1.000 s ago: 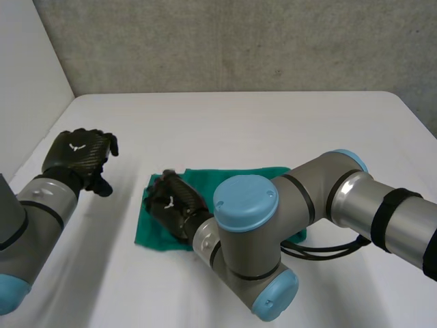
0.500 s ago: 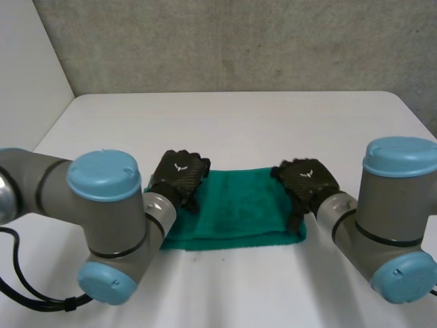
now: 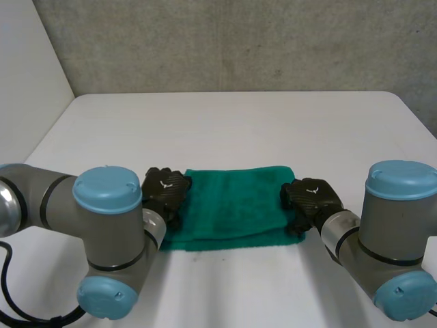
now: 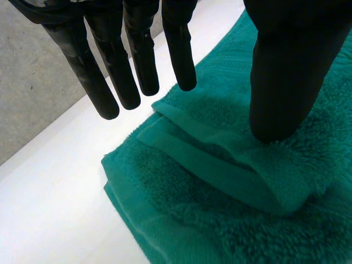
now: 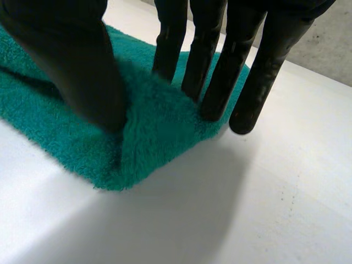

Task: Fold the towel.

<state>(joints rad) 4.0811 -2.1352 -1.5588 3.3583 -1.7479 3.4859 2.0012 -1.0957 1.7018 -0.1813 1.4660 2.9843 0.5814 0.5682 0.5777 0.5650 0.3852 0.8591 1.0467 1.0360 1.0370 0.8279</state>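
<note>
A green towel (image 3: 232, 208) lies folded on the white table (image 3: 239, 123), long side across. My left hand (image 3: 166, 191) rests at its left edge, open. There the thumb (image 4: 286, 82) presses on the top layer of the towel (image 4: 220, 209) near a corner, while the straight fingers (image 4: 110, 71) hover just off the cloth. My right hand (image 3: 311, 197) is at the right edge. Its thumb (image 5: 71, 60) and fingers (image 5: 214, 82) squeeze a raised ridge of towel (image 5: 159, 137) between them, close to the near right corner.
Bare white tabletop (image 3: 225, 287) lies on all sides of the towel. A grey wall (image 3: 239, 41) stands behind the table and a white panel (image 3: 27, 75) at the far left. Both arms' elbows (image 3: 109, 191) sit low at the near edge.
Both hands have come down to the towel's side edges. The right hand's thumb and fingers have closed on the cloth at the right edge.
</note>
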